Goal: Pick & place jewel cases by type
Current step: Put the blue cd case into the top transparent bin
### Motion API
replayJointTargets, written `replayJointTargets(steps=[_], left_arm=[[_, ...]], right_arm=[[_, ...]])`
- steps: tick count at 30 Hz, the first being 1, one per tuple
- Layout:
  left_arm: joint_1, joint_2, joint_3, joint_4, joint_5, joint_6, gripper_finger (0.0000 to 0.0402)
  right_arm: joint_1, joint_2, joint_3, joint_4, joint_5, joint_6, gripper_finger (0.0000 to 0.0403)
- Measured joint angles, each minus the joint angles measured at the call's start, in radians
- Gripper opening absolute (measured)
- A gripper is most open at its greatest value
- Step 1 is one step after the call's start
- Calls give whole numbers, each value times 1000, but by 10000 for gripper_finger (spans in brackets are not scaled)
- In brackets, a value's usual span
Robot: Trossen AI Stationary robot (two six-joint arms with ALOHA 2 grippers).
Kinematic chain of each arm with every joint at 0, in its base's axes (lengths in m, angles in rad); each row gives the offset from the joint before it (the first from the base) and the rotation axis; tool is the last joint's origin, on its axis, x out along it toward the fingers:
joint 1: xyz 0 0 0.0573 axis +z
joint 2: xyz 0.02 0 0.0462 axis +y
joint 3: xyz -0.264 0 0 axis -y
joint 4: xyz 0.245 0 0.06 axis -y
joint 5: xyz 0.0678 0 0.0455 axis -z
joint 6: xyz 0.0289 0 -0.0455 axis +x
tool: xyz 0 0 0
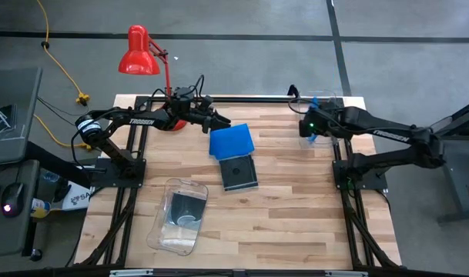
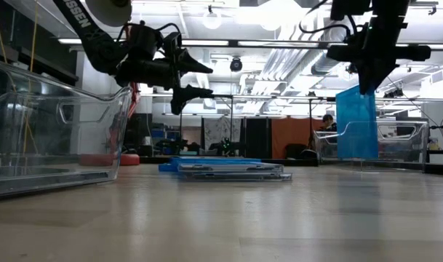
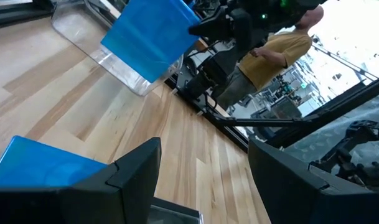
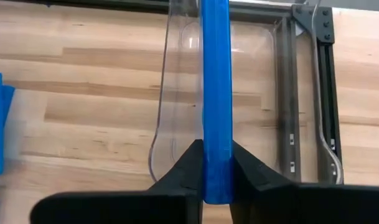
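A wooden bench (image 1: pixel 296 223) seen from directly above, with two dark robot arms reaching in from either side.

The right gripper (image 4: pixel 215 177) hangs above a clear plastic bin (image 4: pixel 177 93) at the far right corner of the bench. Its fingers are clamped on a bright blue jewel case (image 4: pixel 215 87), held upright on edge so that the wrist camera sees only its thin blue spine. In the low view this held case (image 2: pixel 356 124) hangs vertically with its lower part inside the bin's walls (image 2: pixel 403 142).

The left gripper (image 1: pixel 219 121) is raised above the bench near the far edge, left of centre, its fingers spread apart and holding nothing. Its two dark fingers (image 3: pixel 133 174) fill the bottom of the left wrist view.

Near the middle of the bench lies a blue jewel case (image 1: pixel 231 141), flat, just beside the left gripper's tips. Touching its near edge lies a dark jewel case (image 1: pixel 239 172), also flat. In the low view they read as a low stack of flat cases (image 2: pixel 225 169); how many cannot be told.

A second clear plastic bin (image 1: pixel 178 215) sits toward the near left corner, with a dark jewel case (image 1: pixel 185 206) inside.

A red desk lamp (image 1: pixel 142 54) stands at the far left corner. A person in a yellow shirt (image 3: pixel 270 56) is to the right of the bench.
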Motion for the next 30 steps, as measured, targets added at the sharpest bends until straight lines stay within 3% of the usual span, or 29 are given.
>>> replayJointTargets(steps=[9,16,30], left_arm=[[0,0,0,0,5,0,239],[0,0,0,0,6,0,239],[0,0,0,0,6,5,239]], right_arm=[[0,23,0,15,-21,6,21],[0,23,0,15,-5,21,56],[0,23,0,15,49,43,74]])
